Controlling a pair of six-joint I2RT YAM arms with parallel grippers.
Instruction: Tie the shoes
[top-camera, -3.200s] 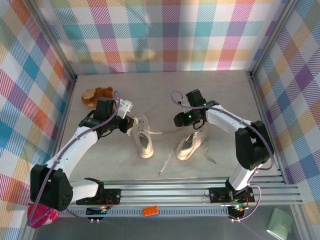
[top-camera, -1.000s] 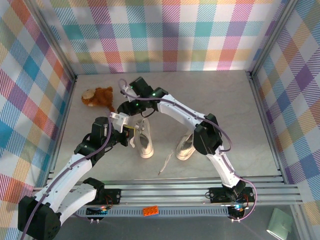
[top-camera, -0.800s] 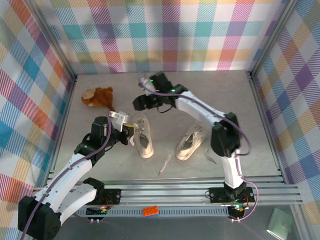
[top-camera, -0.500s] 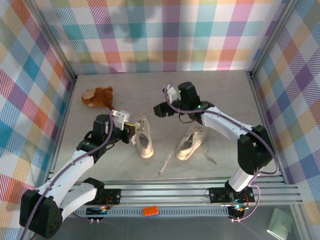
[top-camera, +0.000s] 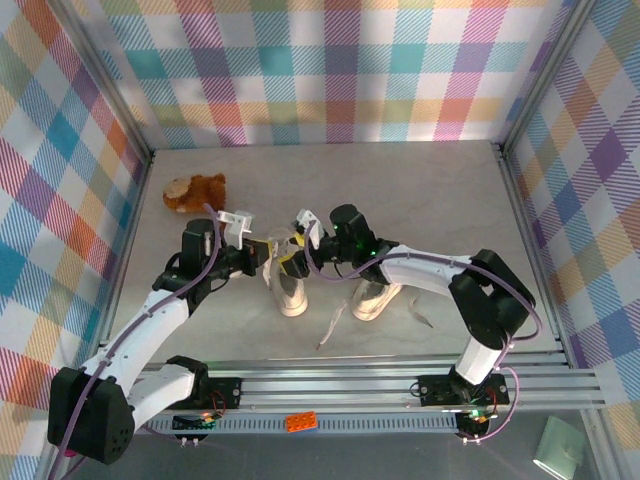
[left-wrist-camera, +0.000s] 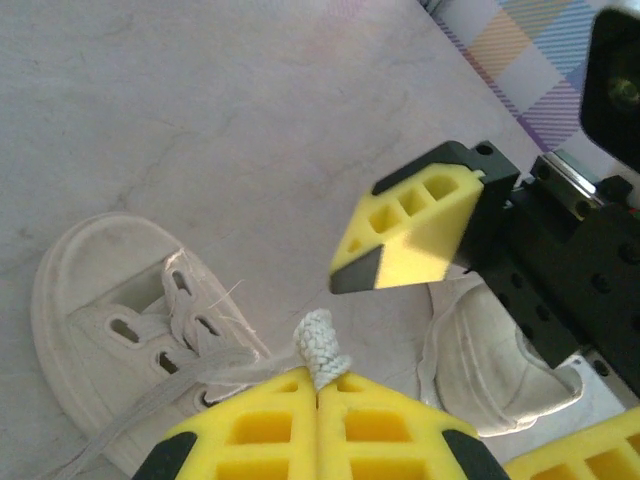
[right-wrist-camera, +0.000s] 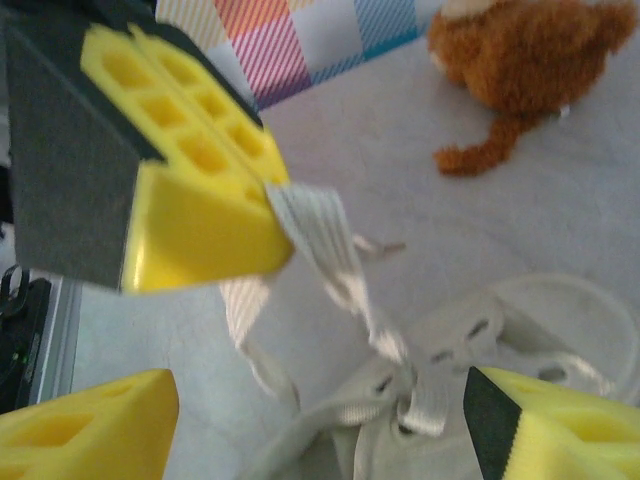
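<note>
Shoes (top-camera: 291, 295): partly hidden under arms. Left gripper (left-wrist-camera: 318, 385) clamps lace (left-wrist-camera: 320, 345) end; right gripper (right-wrist-camera: 320, 410) spread wide, fingertips cropped.

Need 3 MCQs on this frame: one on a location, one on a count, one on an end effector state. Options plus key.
1. Where is the brown plush toy?
A) far-left part of the table
B) between the two sneakers
C) on the near rail

2. How many shoes are on the table?
A) one
B) two
C) three

3. What is the left end effector doing?
A) open above the toy
B) shut on a white lace
C) gripping a sole

Key:
1 A: in the top view it lies near the far-left corner.
2 B: a cream pair sits side by side.
3 B: the left wrist view shows the lace end pinched in closed jaws.
</note>
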